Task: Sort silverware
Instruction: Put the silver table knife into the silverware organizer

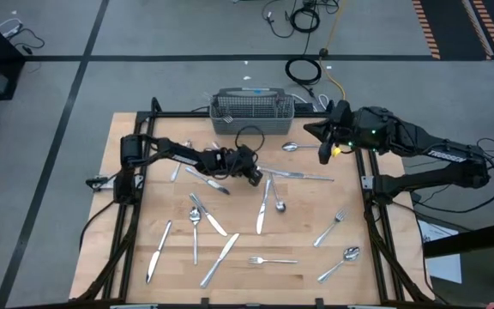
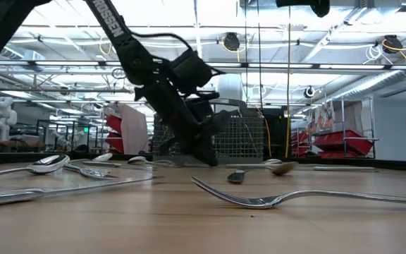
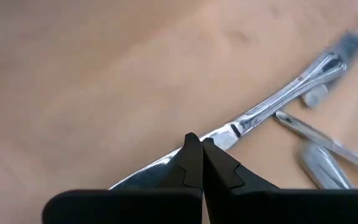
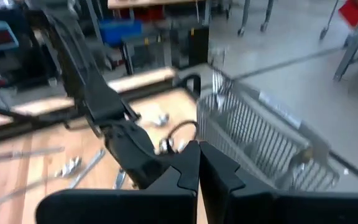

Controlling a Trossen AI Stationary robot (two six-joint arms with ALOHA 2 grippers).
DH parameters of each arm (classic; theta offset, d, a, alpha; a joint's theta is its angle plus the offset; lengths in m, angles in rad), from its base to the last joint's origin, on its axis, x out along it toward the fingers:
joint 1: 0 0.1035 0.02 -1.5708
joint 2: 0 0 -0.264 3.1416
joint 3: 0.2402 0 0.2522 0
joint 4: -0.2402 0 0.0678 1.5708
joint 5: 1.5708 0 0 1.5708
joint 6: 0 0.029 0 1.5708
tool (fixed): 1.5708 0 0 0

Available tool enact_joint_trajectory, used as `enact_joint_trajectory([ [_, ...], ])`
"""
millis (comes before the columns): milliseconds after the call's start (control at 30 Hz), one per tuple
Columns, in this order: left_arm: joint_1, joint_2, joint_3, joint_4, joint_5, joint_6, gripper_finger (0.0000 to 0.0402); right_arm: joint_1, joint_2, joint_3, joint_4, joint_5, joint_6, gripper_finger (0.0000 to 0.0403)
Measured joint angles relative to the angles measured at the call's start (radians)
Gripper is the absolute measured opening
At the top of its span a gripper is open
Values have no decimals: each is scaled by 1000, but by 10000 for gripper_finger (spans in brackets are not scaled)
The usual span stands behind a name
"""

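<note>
My left end effector (image 1: 254, 174) is lowered near the middle of the table (image 1: 135, 206), its fingers (image 3: 191, 163) closed on a table knife. The knife (image 3: 272, 104) is held right at the tips, gripped between them. My right end effector (image 1: 323, 154), closed and empty, hovers near the far right corner, beside the wire-mesh basket (image 1: 251, 110). Forks, spoons and knives lie scattered toward the near edge.

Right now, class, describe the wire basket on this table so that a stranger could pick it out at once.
Start at the wooden table and go to the middle of its far edge, away from the scattered silverware. There stands the grey wire-mesh basket, a rectangular box. It alone rises upright with open walls, while everything near it lies flat and slim.
</note>
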Motion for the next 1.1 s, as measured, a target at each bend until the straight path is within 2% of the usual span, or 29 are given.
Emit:
enact_joint_trajectory([
  [167,-55,-5,-1,-20,2,-12,0,7,36,-9,-160,3,98,0],
  [300,-86,-5,-1,-14,14,-35,0,46,79,-94,-221,-1,213,0],
  [533,-122,-4,-2,-15,42,-126,0,150,155,-301,-133,-5,449,0],
  [633,-119,-4,-2,-15,47,-209,0,184,218,-362,-78,-19,537,0],
  [900,-56,-3,-3,4,68,-263,0,223,417,-378,64,-52,577,0],
  [1100,-22,-2,-4,18,90,-267,0,208,491,-378,132,-69,575,0],
])
